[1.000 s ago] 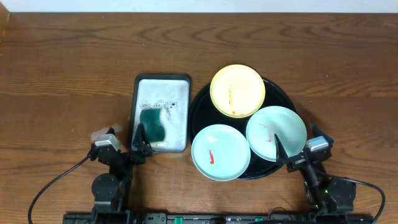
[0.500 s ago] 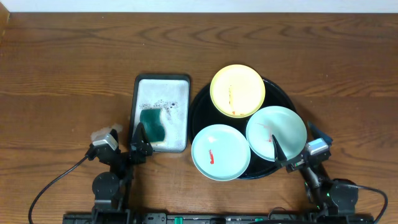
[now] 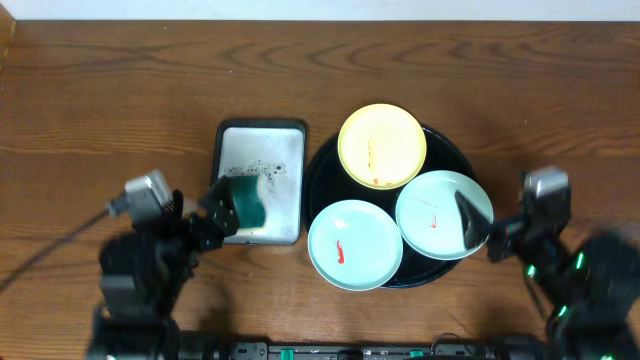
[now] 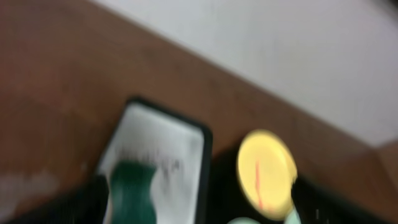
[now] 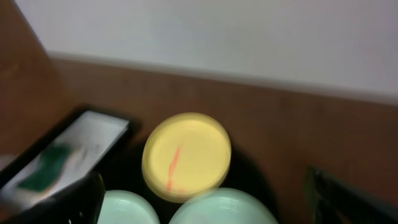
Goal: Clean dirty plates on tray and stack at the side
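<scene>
Wood grain runs in long brown streaks across the counter (image 3: 120, 90) in the overhead view. The tray (image 3: 452, 146) is a glossy black disc with a raised rim, right of centre. The plates lie on it, all three round and shallow. A yellow plate (image 3: 382, 146) sits at the far side with a thin orange streak. A mint plate (image 3: 440, 213) sits to the right and another mint plate (image 3: 355, 245) at the near left, overhanging the rim; each carries a red smear. Just left of the big disc lies a grey rectangular sponge tray (image 3: 262, 150), flecked with dark specks, holding a green sponge (image 3: 245, 200). The left gripper (image 3: 222, 205) hangs over that sponge tray's near left edge. The right gripper (image 3: 478, 230) is at the right mint plate's edge. Both arms are blurred.

The left wrist view is soft. One dark finger (image 4: 62, 202) fills the lower left corner and a dark mass sits at the lower right, so the jaws look spread wide with nothing between them. Beyond them are the sponge (image 4: 134, 193) on its pale rectangle and the yellow plate (image 4: 266, 174), with a pale wall (image 4: 280, 50) behind.

The right wrist view is also soft. Dark fingers (image 5: 74, 199) stand in both lower corners, so the jaws are wide apart and empty. The yellow plate (image 5: 186, 155) is centred between them on the black gloss, with both mint plates cut off by the lower edge.
</scene>
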`<state>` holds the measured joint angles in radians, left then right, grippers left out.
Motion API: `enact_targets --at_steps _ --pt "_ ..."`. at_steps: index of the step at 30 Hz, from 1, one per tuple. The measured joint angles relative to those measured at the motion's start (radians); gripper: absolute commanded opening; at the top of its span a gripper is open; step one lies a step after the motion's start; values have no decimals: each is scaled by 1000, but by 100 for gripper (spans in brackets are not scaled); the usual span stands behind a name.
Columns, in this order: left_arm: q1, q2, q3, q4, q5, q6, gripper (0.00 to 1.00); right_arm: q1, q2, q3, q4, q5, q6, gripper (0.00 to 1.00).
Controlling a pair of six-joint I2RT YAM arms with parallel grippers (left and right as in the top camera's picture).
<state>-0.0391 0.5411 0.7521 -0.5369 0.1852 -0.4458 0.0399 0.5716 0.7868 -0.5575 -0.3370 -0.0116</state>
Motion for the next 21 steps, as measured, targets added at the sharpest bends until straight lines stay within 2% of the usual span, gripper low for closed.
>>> enact_targets --at_steps 3,7,10,14,17,21 --pt "0 205 226 -265 23 5 94 0 239 266 -251 2 2 99" --pt "0 441 438 -493 34 32 94 0 478 510 -414 -8 4 99" --pt "0 580 491 -560 42 56 94 0 587 584 -446 -21 4 99" --pt "-7 721 493 -594 50 69 94 0 674 592 -480 -75 4 99" --pt "-33 806 493 -597 49 85 92 0 715 592 -509 -119 2 89" --pt "-106 934 487 -557 6 100 82 9 727 592 -553 -145 -16 80"
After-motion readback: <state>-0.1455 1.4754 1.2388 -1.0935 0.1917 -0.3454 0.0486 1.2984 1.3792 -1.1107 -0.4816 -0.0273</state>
